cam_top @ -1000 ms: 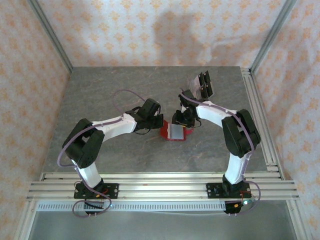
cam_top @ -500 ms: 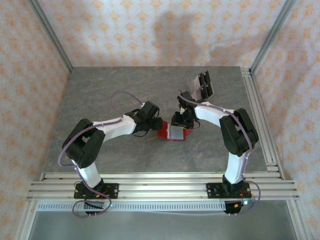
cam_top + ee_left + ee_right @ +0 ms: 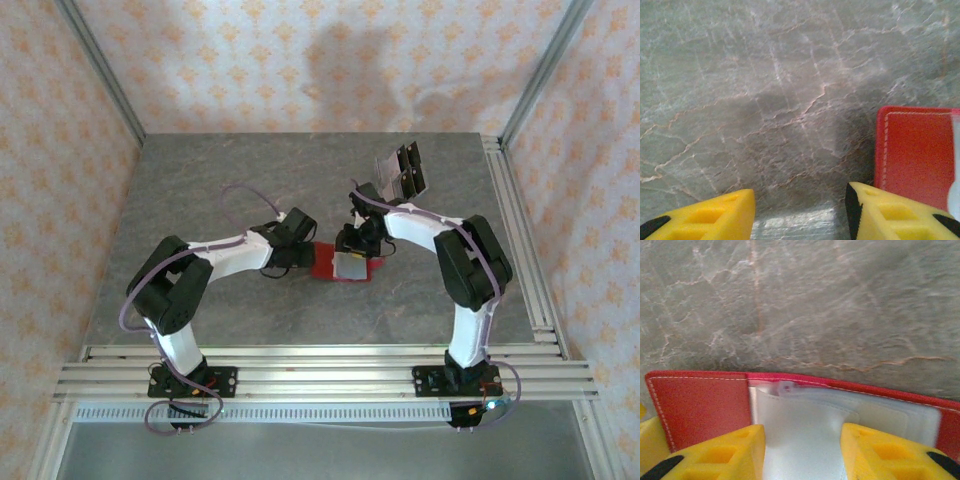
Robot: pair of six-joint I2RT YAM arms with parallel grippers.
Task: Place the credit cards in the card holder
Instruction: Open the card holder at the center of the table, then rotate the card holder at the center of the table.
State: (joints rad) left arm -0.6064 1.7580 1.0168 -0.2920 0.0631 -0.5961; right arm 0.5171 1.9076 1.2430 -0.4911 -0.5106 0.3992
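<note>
Left hand (image 3: 800,220) spread, bare counter (image 3: 765,75) showing between its fingers. The red card holder (image 3: 915,155) lies flat just beside one finger. Right hand (image 3: 802,452) sits low over the opened holder's pale lining, fingers apart; can't tell whether they pinch anything. Credit cards (image 3: 400,172) sit farther back on the counter, well apart from both hands.

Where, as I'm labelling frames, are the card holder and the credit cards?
card holder (image 3: 697,400): right wrist view, on its red flap.
credit cards (image 3: 400,172): top external view, middle of the group.
</note>
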